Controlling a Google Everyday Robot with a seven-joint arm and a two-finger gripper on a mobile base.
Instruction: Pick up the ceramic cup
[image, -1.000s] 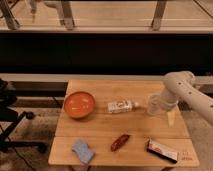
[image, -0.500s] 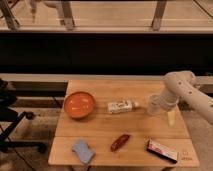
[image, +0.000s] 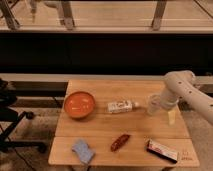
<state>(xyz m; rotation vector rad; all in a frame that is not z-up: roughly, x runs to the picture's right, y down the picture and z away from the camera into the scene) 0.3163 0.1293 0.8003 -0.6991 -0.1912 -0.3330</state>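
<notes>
Ceramic cup (image: 154, 104) is seen upright on bench (image: 100, 145), at 9 o'clock of gripper (image: 169, 111); fingers spread, nothing held.

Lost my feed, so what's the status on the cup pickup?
End effector open, low at table's right edge. Ceramic cup upright beside it, not gripped. Bottle lying left of cup, apart; approach unblocked.

end effector (image: 171, 116) blurred beside ceramic cup (image: 153, 104)
</notes>
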